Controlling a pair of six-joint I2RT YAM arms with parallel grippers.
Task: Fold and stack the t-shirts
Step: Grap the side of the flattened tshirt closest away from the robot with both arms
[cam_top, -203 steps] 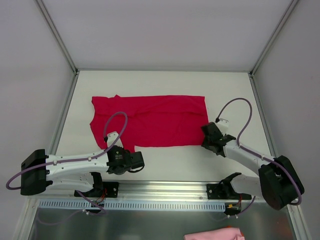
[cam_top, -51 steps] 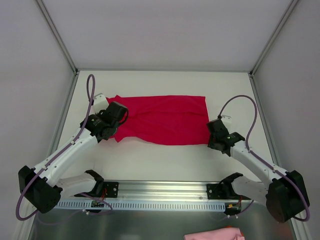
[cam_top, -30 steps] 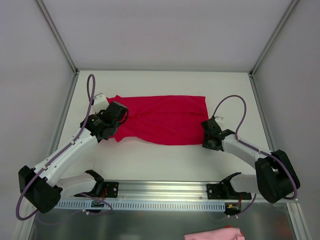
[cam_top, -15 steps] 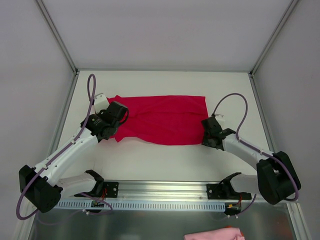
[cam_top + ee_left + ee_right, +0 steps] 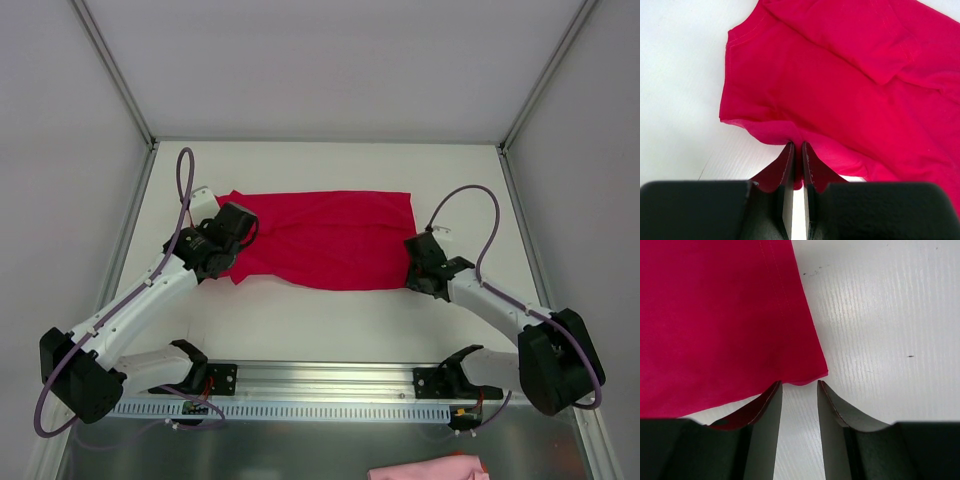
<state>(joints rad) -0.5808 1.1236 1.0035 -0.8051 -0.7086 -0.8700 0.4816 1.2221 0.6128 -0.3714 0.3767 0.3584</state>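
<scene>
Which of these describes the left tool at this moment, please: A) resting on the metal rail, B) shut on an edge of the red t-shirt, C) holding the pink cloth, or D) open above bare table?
B: in the left wrist view the left tool has its jaws nearly touching, with the near edge of the red t-shirt pinched between them.

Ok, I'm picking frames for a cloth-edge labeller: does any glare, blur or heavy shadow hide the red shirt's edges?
Top view: even, soft light, and the t-shirt outline is crisp. Left wrist view: the cloth is sharp and the stitching readable; only the bottom strip is featureless black. Right wrist view: bright glare streaks on the table, but the hem reads clearly against it.
</scene>
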